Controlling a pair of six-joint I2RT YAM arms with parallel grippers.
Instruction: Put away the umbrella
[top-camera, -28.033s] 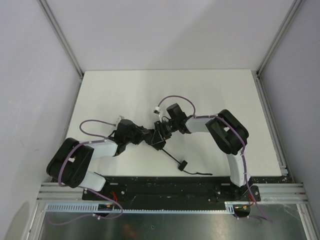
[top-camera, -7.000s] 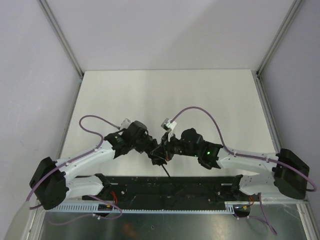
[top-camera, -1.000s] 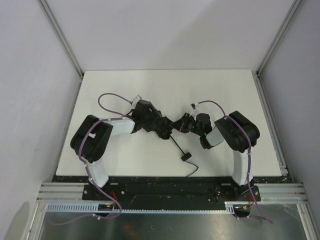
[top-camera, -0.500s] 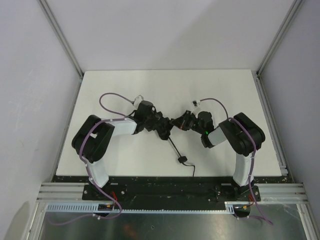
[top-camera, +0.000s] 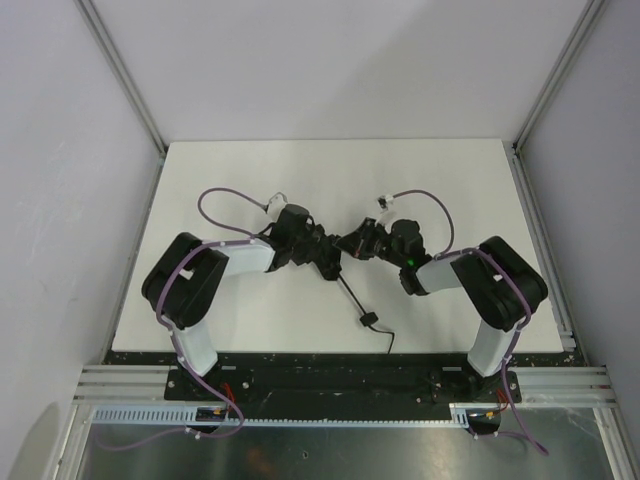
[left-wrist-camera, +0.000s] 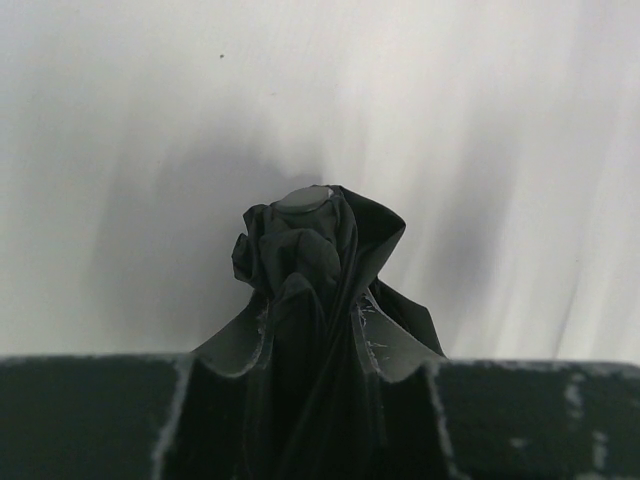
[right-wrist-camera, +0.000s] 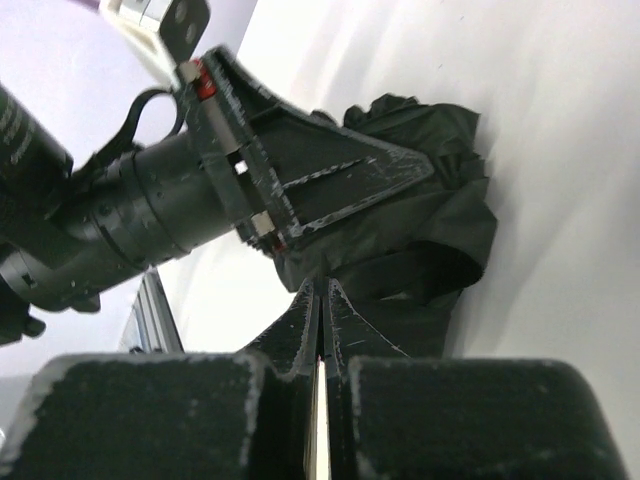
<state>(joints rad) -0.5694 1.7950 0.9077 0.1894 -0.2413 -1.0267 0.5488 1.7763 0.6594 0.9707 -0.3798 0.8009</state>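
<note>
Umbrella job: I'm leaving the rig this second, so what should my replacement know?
Left gripper: shut on the umbrella, around its bunched canopy.
Right gripper: shut, tips against the same fabric; a pinch is unclear.
Umbrella lies on the table, shaft and handle toward the near edge, strap loose.
Done: canopy gathered.
Left: shaft looks extended; umbrella not put away.

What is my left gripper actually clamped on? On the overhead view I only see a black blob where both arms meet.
Observer: The left wrist view shows the left gripper closed on bunched fabric of the umbrella.
Operator: Which end faces out?
Observer: The round cap at its top pokes out past the fingers.
Operator: And the right gripper?
Observer: Its own camera shows the right gripper shut, tips at the fabric. I cannot tell whether it pinches any.
</note>
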